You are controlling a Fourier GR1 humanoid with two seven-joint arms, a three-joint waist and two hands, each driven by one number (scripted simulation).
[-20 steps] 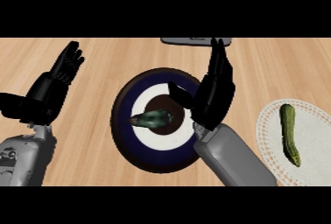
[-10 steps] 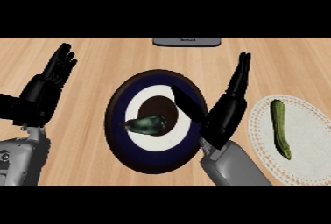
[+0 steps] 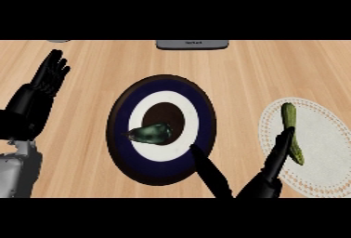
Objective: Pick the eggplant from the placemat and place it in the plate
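1. The eggplant lies on the plate in the middle of the frame, across the dark centre and the left part of the white ring.
2. The right hand comes in from the lower right, open, with its thumb and fingers spread apart and holding nothing. The thumb crosses the plate's lower right rim, and the fingers lie over the placemat.
3. A cucumber rests on the placemat at right, just beside those fingers.
4. The left hand rests open at the left edge, fingers up.
5. A grey object sits at the top centre of the wooden counter.
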